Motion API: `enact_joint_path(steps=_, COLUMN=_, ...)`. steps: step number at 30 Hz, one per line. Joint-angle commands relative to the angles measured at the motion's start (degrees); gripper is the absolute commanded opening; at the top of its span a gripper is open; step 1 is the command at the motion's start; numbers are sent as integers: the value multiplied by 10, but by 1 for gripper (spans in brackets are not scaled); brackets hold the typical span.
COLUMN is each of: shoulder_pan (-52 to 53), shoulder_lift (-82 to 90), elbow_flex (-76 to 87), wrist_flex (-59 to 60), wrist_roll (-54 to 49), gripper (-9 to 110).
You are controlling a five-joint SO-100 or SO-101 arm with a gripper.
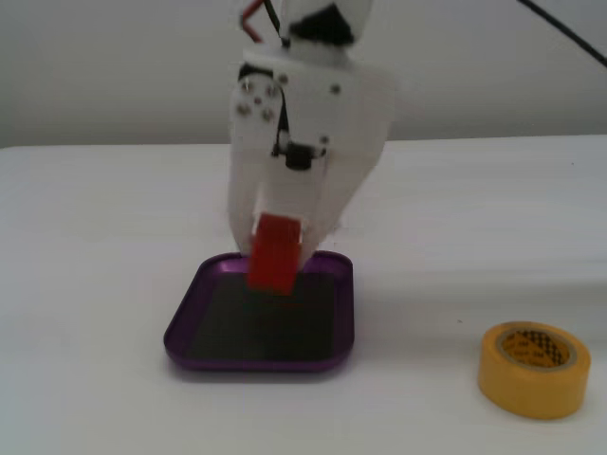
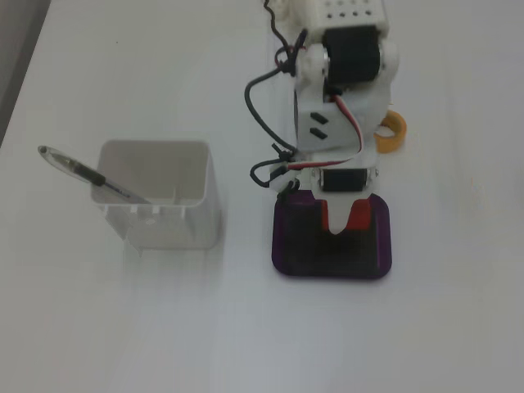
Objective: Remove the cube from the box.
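The red cube [image 1: 275,254] is held between the white fingers of my gripper [image 1: 278,248], which is shut on it. The cube hangs tilted, low over the far part of the purple box [image 1: 187,334], just above its dark bottom. In the other fixed view the arm covers most of the cube; a strip of red [image 2: 323,214] shows beside the gripper [image 2: 334,223] over the box [image 2: 282,254].
A yellow tape roll [image 1: 533,370] lies on the table to the right of the box; it also shows behind the arm [image 2: 393,131]. A tall white container [image 2: 160,196] with a pen [image 2: 82,172] leaning in it stands left of the box.
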State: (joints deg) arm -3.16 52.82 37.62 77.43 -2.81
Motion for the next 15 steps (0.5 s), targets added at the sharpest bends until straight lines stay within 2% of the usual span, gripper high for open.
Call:
enact_joint_path(steps=1, shoulder_pan=-6, shoulder_lift=42, elbow_flex=-154, wrist_flex=99, wrist_roll=1, gripper=-1)
enact_joint_path(steps=5, shoulder_pan=-8, shoulder_lift=82, elbow_flex=-265, wrist_flex=208, wrist_roll=1, gripper=-1)
enact_joint_path(steps=7, shoulder_pan=1, shoulder_lift=119, elbow_flex=-244, wrist_flex=212, wrist_roll=1, gripper=-1)
enact_joint_path(steps=15, shoulder_pan=2, shoulder_lift=329, elbow_flex=131, wrist_flex=197, wrist_roll=-29, gripper=-1)
